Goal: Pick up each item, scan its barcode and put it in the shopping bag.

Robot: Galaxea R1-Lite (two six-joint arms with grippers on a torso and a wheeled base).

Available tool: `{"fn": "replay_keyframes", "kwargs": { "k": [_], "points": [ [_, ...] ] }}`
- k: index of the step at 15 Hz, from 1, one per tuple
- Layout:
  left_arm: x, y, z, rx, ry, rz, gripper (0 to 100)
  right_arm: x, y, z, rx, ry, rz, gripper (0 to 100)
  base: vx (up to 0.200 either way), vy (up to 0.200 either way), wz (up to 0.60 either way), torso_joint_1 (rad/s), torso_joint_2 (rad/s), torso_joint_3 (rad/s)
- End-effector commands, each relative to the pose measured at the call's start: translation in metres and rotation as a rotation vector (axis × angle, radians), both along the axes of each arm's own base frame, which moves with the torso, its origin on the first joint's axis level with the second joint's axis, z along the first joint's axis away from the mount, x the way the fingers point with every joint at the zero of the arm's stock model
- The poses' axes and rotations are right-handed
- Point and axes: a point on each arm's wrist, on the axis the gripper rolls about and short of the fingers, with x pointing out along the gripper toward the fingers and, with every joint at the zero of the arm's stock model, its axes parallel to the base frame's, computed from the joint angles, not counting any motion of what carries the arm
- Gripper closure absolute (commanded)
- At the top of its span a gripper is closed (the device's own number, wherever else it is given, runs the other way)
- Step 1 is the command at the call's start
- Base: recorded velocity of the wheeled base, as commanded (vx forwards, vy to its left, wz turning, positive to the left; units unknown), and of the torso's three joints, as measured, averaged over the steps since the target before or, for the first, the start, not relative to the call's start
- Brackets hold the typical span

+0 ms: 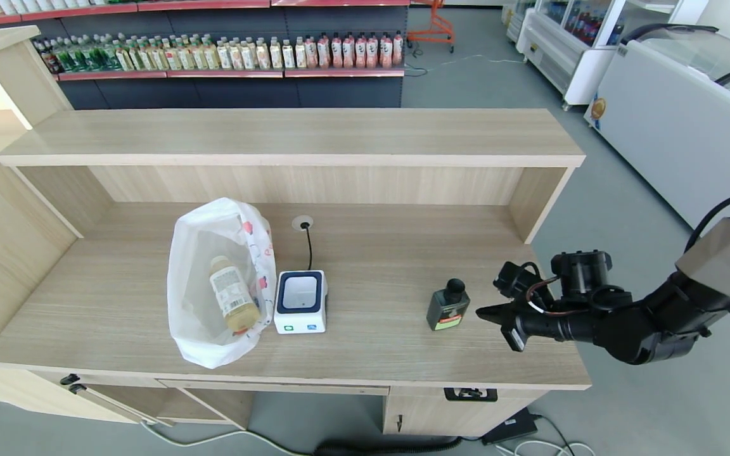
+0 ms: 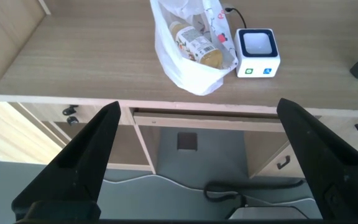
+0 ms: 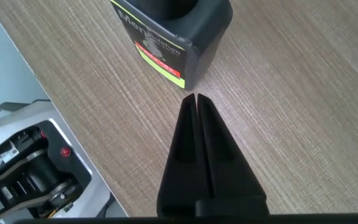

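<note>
A dark bottle [image 1: 448, 310] with a black cap stands upright on the worktop [image 1: 377, 272], well to the right of the scanner [image 1: 301, 301]. The right gripper [image 1: 480, 311] sits just beside it, fingers pressed together (nothing between them), tip pointing at the bottle. The white shopping bag [image 1: 194, 304] lies touching the scanner's left side with a pale bottle [image 1: 233, 294] inside. The left gripper [image 2: 197, 106] hangs before the worktop's front edge, fingers spread wide, empty.

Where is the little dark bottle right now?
Head view: the dark bottle stands on the counter, right side, just ahead of the shut right claw.
</note>
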Motion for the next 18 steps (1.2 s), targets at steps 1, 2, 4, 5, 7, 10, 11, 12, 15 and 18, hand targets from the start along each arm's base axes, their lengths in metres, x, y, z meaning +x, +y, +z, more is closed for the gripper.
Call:
{"fn": "replay_keyframes", "kwargs": {
  "k": [1,2,4,5,7,10,11,12,15,18],
  "points": [
    [0.000,0.000,0.000,-0.001,0.000,0.000,0,-0.009,-0.008,0.013,0.010,-0.026,-0.016,100,0.000,0.000,0.00,0.000,0.00,0.000],
    [0.000,0.000,0.000,0.000,0.000,0.000,0,-0.014,-0.011,0.017,0.010,-0.031,-0.024,100,0.000,0.000,0.00,0.000,0.00,0.000],
    [0.000,0.000,0.000,0.000,0.000,0.000,0,-0.038,-0.028,0.026,0.008,-0.030,-0.063,100,0.000,0.000,0.00,0.000,0.00,0.000],
    [0.000,0.000,0.000,0.000,0.000,0.000,0,-0.044,-0.034,0.030,0.010,-0.033,-0.074,0,0.000,0.000,0.00,0.000,0.00,0.000],
    [0.000,0.000,0.000,0.000,0.000,0.000,0,-0.040,-0.036,0.034,0.018,-0.053,-0.070,0,0.000,0.000,0.00,0.000,0.00,0.000],
    [0.000,0.000,0.000,-0.001,0.000,0.000,0,-0.016,-0.031,0.025,0.006,-0.071,-0.051,0,0.000,0.000,0.00,0.000,0.00,0.000],
    [0.000,0.000,0.000,-0.001,0.000,0.000,0,-0.010,-0.028,0.022,0.011,-0.063,-0.038,0,0.000,0.000,0.00,0.000,0.00,0.000],
    [0.000,0.000,0.000,0.000,0.000,0.000,0,-0.005,-0.026,0.017,0.023,-0.042,-0.016,0,0.000,0.000,0.00,0.000,0.00,0.000],
    [0.000,0.000,0.000,0.000,0.000,0.000,0,-0.002,-0.019,0.009,0.051,0.051,0.063,0,0.000,0.000,0.00,0.000,0.00,0.000],
    [0.000,0.000,0.000,-0.001,0.000,0.000,0,0.022,-0.006,0.003,0.052,0.025,0.088,0,0.000,0.000,0.00,0.000,0.00,0.000]
  ]
}}
